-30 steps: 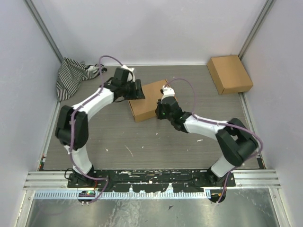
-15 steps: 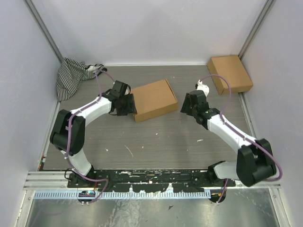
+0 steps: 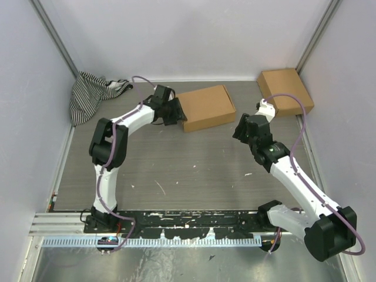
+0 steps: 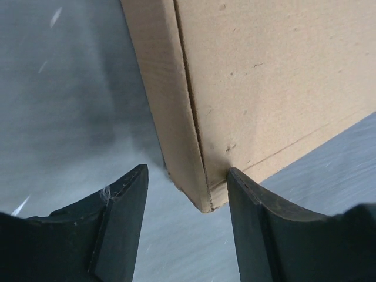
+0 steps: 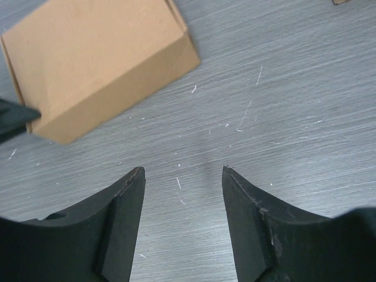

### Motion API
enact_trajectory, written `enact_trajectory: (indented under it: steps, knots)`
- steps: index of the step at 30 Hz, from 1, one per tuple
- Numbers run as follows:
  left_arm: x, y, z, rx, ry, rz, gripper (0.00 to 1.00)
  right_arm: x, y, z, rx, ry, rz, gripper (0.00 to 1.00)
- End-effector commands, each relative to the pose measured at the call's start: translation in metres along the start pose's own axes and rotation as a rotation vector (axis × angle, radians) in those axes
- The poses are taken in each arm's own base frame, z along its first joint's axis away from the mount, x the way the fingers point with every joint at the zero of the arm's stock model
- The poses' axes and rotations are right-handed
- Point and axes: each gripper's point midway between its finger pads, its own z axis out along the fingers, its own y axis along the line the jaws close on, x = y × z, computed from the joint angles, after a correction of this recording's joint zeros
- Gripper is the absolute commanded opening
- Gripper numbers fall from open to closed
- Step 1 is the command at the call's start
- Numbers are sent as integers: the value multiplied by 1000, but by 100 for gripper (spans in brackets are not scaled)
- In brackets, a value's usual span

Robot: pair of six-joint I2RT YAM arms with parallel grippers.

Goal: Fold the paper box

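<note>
The paper box (image 3: 205, 107) is a closed, shallow brown cardboard box lying flat toward the back of the table. My left gripper (image 3: 176, 111) is open at the box's left end. In the left wrist view the box's (image 4: 264, 76) near corner sits between the jaws of the left gripper (image 4: 187, 170): the right finger (image 4: 247, 200) is against its top edge and the left finger stands apart from its side. My right gripper (image 3: 241, 126) hangs open over bare table to the box's right, holding nothing. The right wrist view has the right gripper (image 5: 183, 169) well short of the box (image 5: 100, 64).
A second brown cardboard box (image 3: 285, 91) lies in the back right corner. A striped cloth (image 3: 94, 94) is bunched in the back left corner. Walls close in the table on three sides.
The box has slid toward the back and right with the left gripper at its left end. The right gripper opened, left the box and pulled away to the right.
</note>
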Motion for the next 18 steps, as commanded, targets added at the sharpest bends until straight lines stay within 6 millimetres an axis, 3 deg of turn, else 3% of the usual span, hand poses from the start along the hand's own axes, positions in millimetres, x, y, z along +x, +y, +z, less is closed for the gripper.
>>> enact_trajectory:
  steps: [1, 6, 9, 13, 15, 18]
  knots:
    - [-30, -44, 43, 145, -41, -12, 63, -7, -7, 5, 47, -32, 10, 60]
    - [-87, -129, 51, 476, -162, -23, 67, -5, 1, 19, 28, -28, 10, 60]
    - [-119, -158, 43, 558, -222, -2, 73, -7, 7, 26, 17, -23, 7, 60]
    - [-142, -148, 16, 475, -305, 74, 74, -16, 15, 29, 3, -35, 7, 61]
    - [-156, -140, -23, 438, -381, 99, 75, -19, 17, 29, -2, -37, 1, 60]
    - [-143, -101, -57, 333, -433, 106, 76, -18, 18, 29, -9, -33, -3, 60]
